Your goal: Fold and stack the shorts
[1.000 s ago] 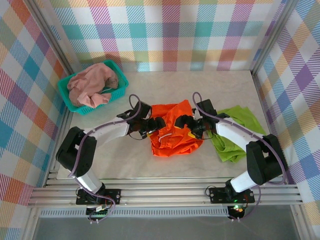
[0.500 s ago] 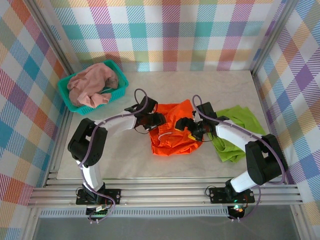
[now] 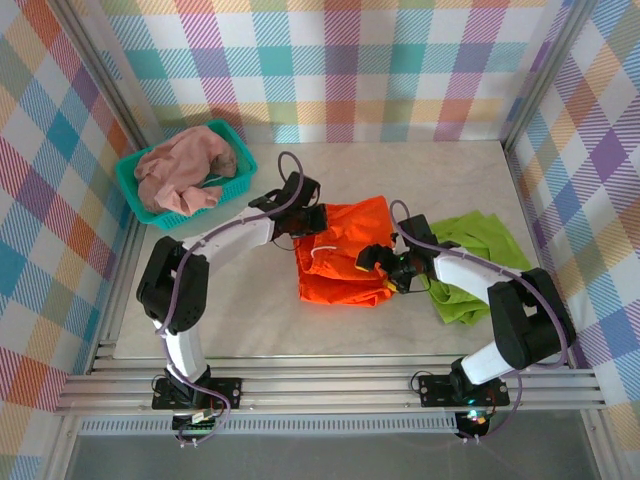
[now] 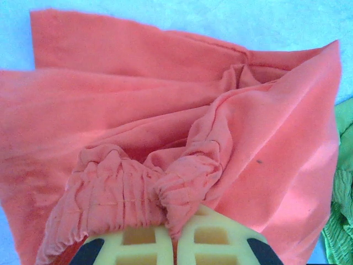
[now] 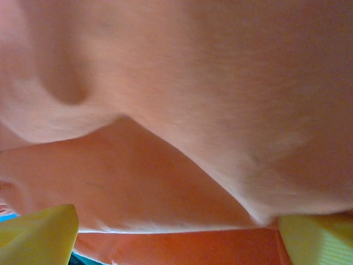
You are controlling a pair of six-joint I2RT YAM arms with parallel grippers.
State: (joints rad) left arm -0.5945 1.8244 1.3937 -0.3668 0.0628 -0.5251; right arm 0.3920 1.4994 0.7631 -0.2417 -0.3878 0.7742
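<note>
The orange shorts lie spread in the middle of the table. My left gripper is at their far left corner, shut on the gathered elastic waist; in the left wrist view the yellow fingers pinch a bunch of waistband of the orange shorts. My right gripper sits at their right edge, open, its yellow fingers set wide apart with folds of the orange shorts lying across the gap. The green shorts lie crumpled to the right. The pink shorts are heaped in the basket.
The teal mesh basket stands at the back left corner. Checked walls close in the table at the back and on both sides. Bare tabletop lies in front of the orange shorts. A strip of green cloth shows at the left wrist view's right edge.
My left gripper has moved back to the waistband's far left corner and shut on it. The orange shorts still cover about the same area. The right gripper has shifted slightly nearer.
</note>
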